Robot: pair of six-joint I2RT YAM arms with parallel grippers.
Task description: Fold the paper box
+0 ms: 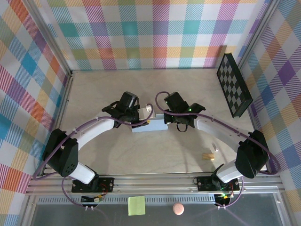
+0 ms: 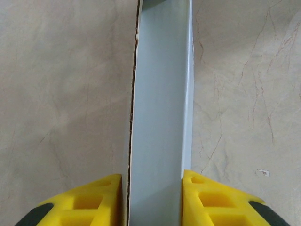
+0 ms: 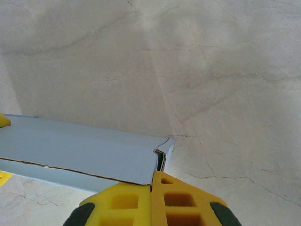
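The paper box [image 1: 149,125] is a pale grey-blue folded cardboard strip held up above the middle of the table between both arms. My left gripper [image 1: 142,113] is near the middle of its length. In the left wrist view the box [image 2: 160,103] runs straight away from the camera, and the left gripper [image 2: 153,200] has a yellow finger pressed against each long side. My right gripper [image 1: 165,118] is at the box's right end. In the right wrist view its fingers [image 3: 152,197] are shut together, pinching the corner of the top panel of the box [image 3: 80,153], beside a small tucked end flap.
A black checkerboard panel [image 1: 233,84] leans against the right wall. A small wooden block [image 1: 207,156] lies on the table near the right arm's base. A yellow-green sticky note [image 1: 136,205] and a pink round thing [image 1: 178,208] sit below the front rail. Plaid walls enclose the table.
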